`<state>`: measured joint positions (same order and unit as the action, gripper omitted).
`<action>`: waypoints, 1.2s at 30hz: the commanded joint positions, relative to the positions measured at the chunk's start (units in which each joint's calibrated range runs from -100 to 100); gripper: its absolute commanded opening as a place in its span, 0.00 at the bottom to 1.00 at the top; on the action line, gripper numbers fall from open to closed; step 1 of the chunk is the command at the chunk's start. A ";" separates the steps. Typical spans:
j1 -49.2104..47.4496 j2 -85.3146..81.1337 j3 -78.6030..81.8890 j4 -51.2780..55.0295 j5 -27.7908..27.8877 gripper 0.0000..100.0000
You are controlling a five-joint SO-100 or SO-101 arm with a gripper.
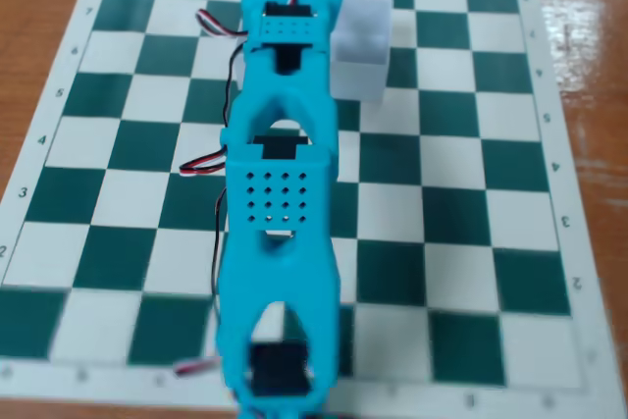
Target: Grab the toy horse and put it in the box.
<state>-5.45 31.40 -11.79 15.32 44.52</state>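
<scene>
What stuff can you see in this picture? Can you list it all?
chessboard: one, green and white squares, lying flat and filling most of the fixed view
box: one, white, on the far squares, its left part hidden behind the arm
table: one, brown wood, showing around the chessboard
wires: several, red, black and white, along the arm's left side
arm: one, turquoise, stretched up the middle from the bottom edge to the box; fingers hidden

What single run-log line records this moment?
arm: stretched over board toward box | jaws: hidden | toy horse: not visible | box: partly covered
</scene>
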 commanded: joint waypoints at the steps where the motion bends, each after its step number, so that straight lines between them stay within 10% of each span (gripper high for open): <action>1: -0.41 -4.50 0.18 2.53 -0.20 0.00; 18: -2.98 -99.37 101.14 18.23 -0.40 0.00; 36: -0.41 -130.96 111.79 58.18 1.80 0.00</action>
<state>-7.84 -98.64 99.64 71.63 46.08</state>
